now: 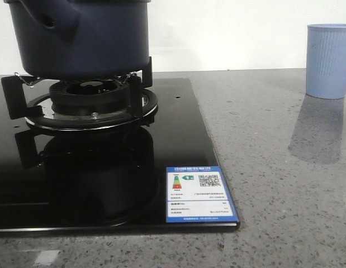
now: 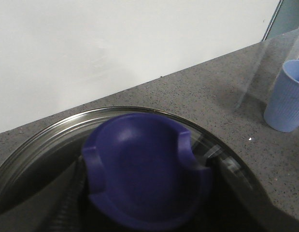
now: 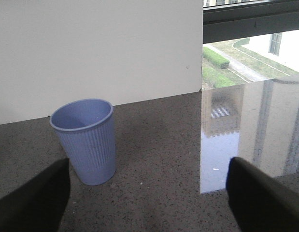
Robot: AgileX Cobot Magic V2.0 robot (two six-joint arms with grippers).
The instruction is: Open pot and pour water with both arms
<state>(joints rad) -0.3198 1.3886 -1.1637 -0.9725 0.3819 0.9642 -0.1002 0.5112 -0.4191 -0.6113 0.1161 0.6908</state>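
The dark navy-blue pot (image 1: 83,36) stands on the gas burner (image 1: 91,103) at the far left; its top is cut off in the front view. In the left wrist view a glass lid (image 2: 38,145) with a steel rim covers it. My left gripper (image 2: 147,193) is around the lid's blue knob (image 2: 144,169), with a dark finger pressed to each side of it; the picture is blurred. My right gripper (image 3: 147,203) is open and empty low over the counter, with the pale blue ribbed cup (image 3: 86,140) just ahead beside one finger. Neither gripper shows in the front view.
The black glass hob (image 1: 178,145) with an energy label (image 1: 198,195) covers the left of the grey stone counter (image 1: 273,167). The cup (image 1: 328,60) stands at the far right, and also shows in the left wrist view (image 2: 287,96). A white wall runs behind.
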